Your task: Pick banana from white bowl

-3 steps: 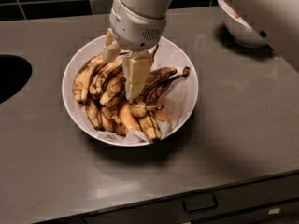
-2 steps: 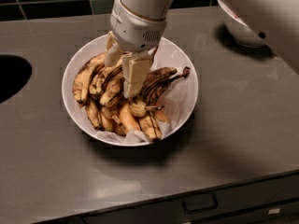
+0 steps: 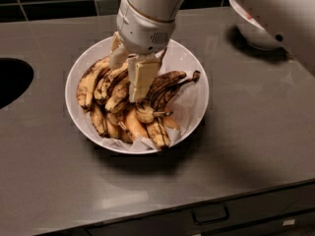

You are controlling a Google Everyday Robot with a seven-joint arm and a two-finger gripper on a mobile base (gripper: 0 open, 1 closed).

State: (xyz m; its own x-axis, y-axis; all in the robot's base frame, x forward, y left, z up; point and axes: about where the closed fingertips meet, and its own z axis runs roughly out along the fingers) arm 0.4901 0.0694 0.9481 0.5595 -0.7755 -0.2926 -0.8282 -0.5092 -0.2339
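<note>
A grey worktop (image 3: 256, 132) fills most of the view, with black tiles (image 3: 54, 1) along its back edge. The white arm (image 3: 152, 4) comes down from the top, and a blurred part of it crosses the upper right corner. The white bowl (image 3: 183, 63) stands on the worktop a little left of middle, directly under the arm. A dark round opening (image 3: 12, 80) is cut into the worktop at the left edge, well apart from the bowl. A small bowl (image 3: 248, 33) sits at the far right, half hidden by the blurred part of the arm. The bananas (image 3: 106, 85), yellow with heavy brown spotting, lie heaped in the white bowl on crumpled paper (image 3: 189, 104). They fill its left and front, and two dark ones reach toward the right rim. The gripper (image 3: 128, 82) points down at the middle of the heap. Its fingers (image 3: 141, 77) stand apart, the nearer one hanging just above the bananas, with fruit showing between the two. A drawer handle (image 3: 209, 214) shows below the worktop's front edge.
</note>
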